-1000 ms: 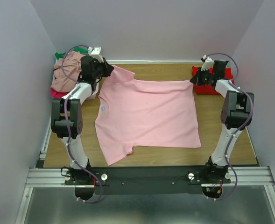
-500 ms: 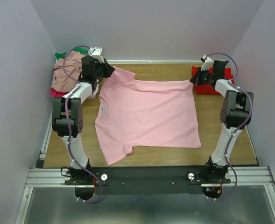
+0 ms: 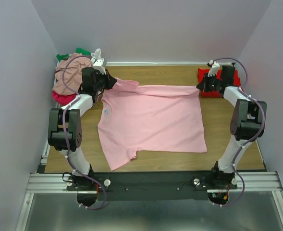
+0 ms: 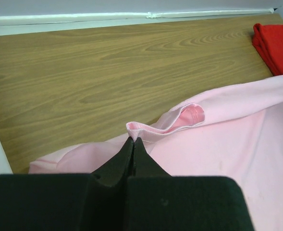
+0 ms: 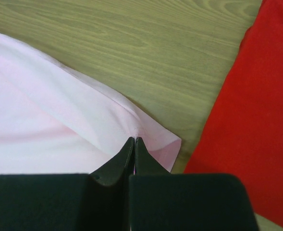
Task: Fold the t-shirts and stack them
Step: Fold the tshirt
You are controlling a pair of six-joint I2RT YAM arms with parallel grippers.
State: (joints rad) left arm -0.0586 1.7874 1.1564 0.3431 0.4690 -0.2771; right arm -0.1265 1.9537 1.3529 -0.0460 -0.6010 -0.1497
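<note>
A light pink t-shirt [image 3: 151, 120] lies spread on the wooden table [image 3: 160, 72], its blue neck label [image 3: 104, 112] to the left. My left gripper [image 3: 111, 82] is shut on the far left sleeve, and a fold of pink cloth [image 4: 146, 131] is pinched at the tips of the left gripper [image 4: 133, 139]. My right gripper [image 3: 201, 85] is shut on the shirt's far right hem corner [image 5: 151, 134], which sits raised at the tips of the right gripper [image 5: 134, 139]. A folded red t-shirt [image 3: 209, 89] lies just beyond it, at the far right.
A heap of t-shirts sits at the far left against the wall: dusty rose [image 3: 67, 77], green [image 3: 79, 51] and magenta [image 3: 59, 97]. In the right wrist view the red t-shirt [image 5: 256, 120] lies close to the pinched corner. A white ledge [image 4: 83, 19] runs along the table's back edge.
Both arms have moved only a little and the far edge of the pink t-shirt is still lifted. The far left sleeve is still bunched up in the left gripper.
</note>
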